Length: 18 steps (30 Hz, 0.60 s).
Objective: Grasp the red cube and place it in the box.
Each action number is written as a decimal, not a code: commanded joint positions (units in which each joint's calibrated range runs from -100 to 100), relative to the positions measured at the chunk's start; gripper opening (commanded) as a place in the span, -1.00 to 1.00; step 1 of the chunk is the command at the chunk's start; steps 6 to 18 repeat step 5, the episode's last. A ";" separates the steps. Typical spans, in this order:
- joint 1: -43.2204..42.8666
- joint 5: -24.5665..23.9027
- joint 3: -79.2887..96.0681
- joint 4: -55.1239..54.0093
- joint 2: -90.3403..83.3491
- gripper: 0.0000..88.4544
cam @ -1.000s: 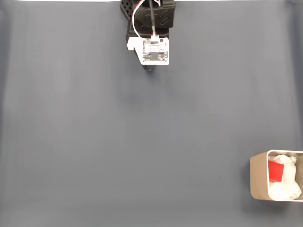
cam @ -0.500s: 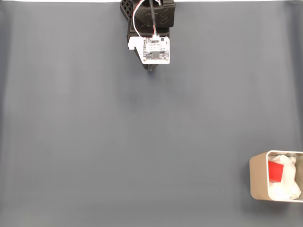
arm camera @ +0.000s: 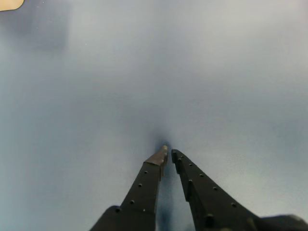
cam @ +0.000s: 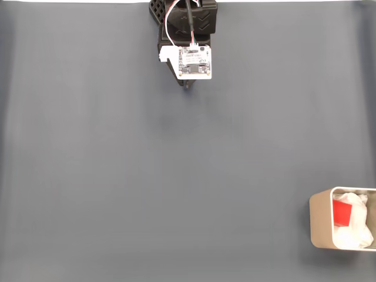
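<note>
Red cube [cam: 342,212] in box [cam: 320,220] — hand [arm camera: 169,153] closed, empty, far off.

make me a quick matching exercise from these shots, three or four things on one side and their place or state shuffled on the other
Things:
1. red cube
2. box
3. end effector
4. white padding

Places or states:
A. bottom right corner of the fixed view, on the grey mat
B. fingertips nearly together, holding nothing
C. lying inside the box, on the padding
D. crumpled, lining the box

Pairs: 1-C, 2-A, 3-B, 4-D
</note>
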 commanded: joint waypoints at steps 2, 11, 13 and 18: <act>-0.18 0.10 0.45 1.20 0.00 -1.00; -0.18 0.10 0.45 1.20 0.00 -1.00; -0.18 0.10 0.45 1.20 0.00 -1.00; -0.18 0.10 0.45 1.20 0.00 -1.00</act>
